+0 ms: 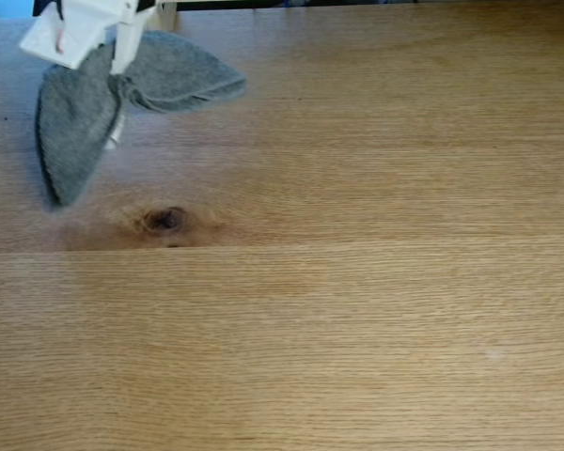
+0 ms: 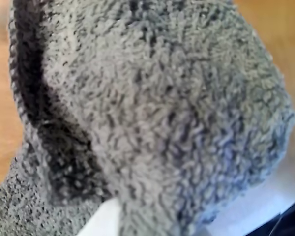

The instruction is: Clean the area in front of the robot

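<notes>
tool [image 1: 118, 80] clamped on grey cloth [image 1: 85, 117], above tabletop [image 1: 357, 282]

Hand [image 1: 116, 80] tips behind grey cloth [image 1: 85, 113]

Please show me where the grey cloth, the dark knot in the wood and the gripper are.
grey cloth [image 1: 73, 132]: fixed view, on its hanging left fold.
dark knot [image 1: 164, 220]: fixed view, on its dark centre.
gripper [image 1: 118, 94]: fixed view, between the white fingertips pinching the cloth.
</notes>
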`<control>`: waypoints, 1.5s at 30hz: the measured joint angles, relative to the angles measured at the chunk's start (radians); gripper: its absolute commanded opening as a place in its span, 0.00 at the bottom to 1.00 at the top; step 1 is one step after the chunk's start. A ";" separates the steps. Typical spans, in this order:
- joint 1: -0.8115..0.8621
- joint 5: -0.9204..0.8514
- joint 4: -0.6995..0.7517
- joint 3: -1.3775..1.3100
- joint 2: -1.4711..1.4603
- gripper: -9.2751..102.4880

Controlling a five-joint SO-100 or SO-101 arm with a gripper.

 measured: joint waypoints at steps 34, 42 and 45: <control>-0.566 0.129 -0.252 0.245 0.239 0.08; -0.805 0.385 -0.224 0.245 0.344 0.08; -0.815 0.448 -0.212 0.247 0.402 0.08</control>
